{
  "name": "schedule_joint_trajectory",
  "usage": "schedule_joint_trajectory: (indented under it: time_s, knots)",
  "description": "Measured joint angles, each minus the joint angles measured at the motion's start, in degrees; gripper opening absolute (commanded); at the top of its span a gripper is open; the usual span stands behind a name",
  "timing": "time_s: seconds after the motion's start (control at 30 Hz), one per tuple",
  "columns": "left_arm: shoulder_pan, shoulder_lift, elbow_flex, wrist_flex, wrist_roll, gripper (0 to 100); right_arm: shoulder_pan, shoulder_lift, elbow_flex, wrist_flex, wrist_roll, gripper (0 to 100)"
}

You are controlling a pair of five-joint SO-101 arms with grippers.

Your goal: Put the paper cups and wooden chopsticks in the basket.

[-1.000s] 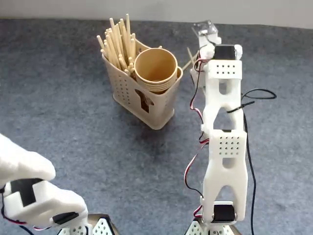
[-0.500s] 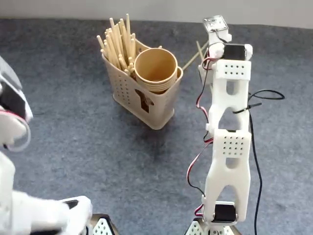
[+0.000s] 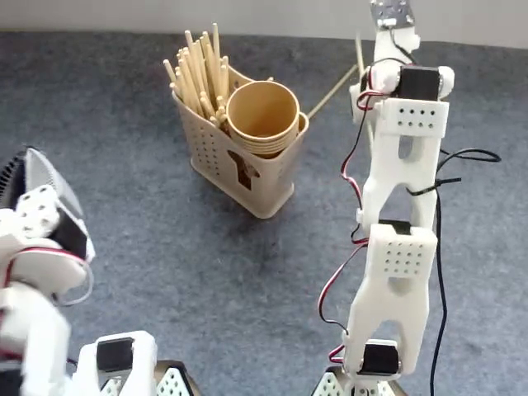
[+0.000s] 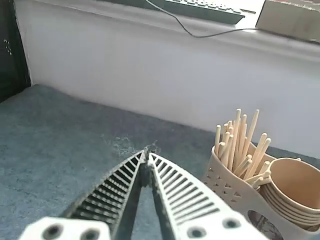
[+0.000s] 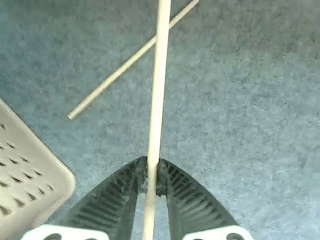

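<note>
A beige perforated basket [image 3: 247,177] stands at the middle back of the grey mat. It holds a bundle of wooden chopsticks [image 3: 198,70] and a stack of paper cups [image 3: 262,115]. One loose chopstick [image 3: 332,92] lies on the mat just right of the basket. My right gripper [image 5: 151,172] is shut on another chopstick [image 5: 159,75], held above the loose chopstick [image 5: 130,62] near the basket's corner [image 5: 25,160]. My left gripper [image 4: 147,160] is shut and empty, raised at the front left and facing the basket [image 4: 235,192].
The right arm [image 3: 396,206] stretches along the right side up to the back edge. The left arm [image 3: 41,239] is at the front left corner. A white wall [image 4: 150,65] borders the far side of the mat. Open mat lies in front of the basket.
The right arm has swung back and to the right, carrying a chopstick away from the basket's side. The left arm has come down and turned at the front left.
</note>
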Motion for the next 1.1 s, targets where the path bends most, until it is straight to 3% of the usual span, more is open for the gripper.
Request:
schedule_joint_trajectory:
  time_s: [0.17,0.37,0.77,1.1]
  knots:
    - [0.0,-12.1,25.1,-11.8,0.0,1,-1.7,-4.6,0.0,0.0,-9.1,0.5]
    - [0.0,-22.8,45.8,-17.5,-0.2,1,-5.9,-11.1,0.0,-0.2,-11.2,0.5]
    - [0.0,-32.7,68.9,-22.0,-0.4,1,-13.3,-19.3,-0.1,-21.5,-11.2,0.5]
    - [0.0,-40.5,80.6,-22.1,-0.5,1,-21.5,-19.3,-0.1,-42.1,-11.5,0.5]
